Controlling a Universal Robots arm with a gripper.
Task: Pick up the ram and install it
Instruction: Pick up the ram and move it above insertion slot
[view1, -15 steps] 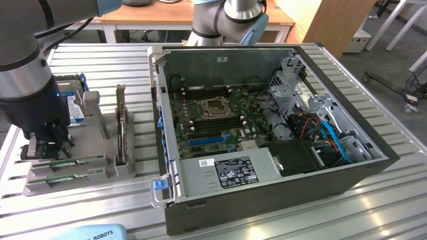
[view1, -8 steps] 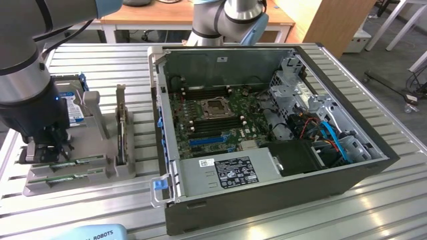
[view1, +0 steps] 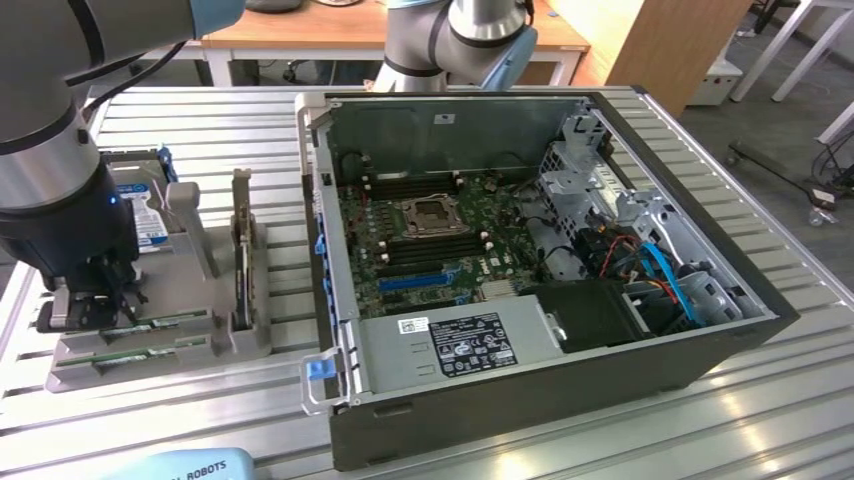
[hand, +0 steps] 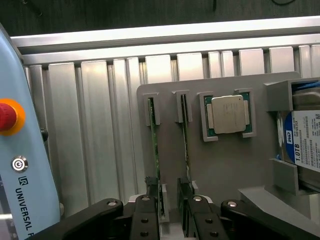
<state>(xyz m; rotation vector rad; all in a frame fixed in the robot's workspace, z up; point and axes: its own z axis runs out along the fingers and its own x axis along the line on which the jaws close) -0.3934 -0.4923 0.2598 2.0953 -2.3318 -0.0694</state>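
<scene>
Two rams stand on edge in slots of a grey holder (hand: 220, 165): one ram (hand: 154, 145) and, beside it, its twin (hand: 185, 140), both thin green sticks. In the exterior view they lie low at the holder's near end, one ram (view1: 154, 323) behind the other (view1: 134, 352). My gripper (hand: 170, 207) hangs just above the sticks' near ends, at the exterior view's left (view1: 96, 300). Its dark fingers (hand: 150, 215) stand a small gap apart. It is open, with bare grey holder showing in the gap and no stick between the pads.
A square silver processor (hand: 228, 114) and a blue-labelled hard drive (hand: 305, 137) sit in the same holder. The open computer case (view1: 747, 330) fills the middle of the slatted metal table, its motherboard (view1: 427, 230) facing up. A light-blue Universal Robots unit (hand: 20, 165) stands close by.
</scene>
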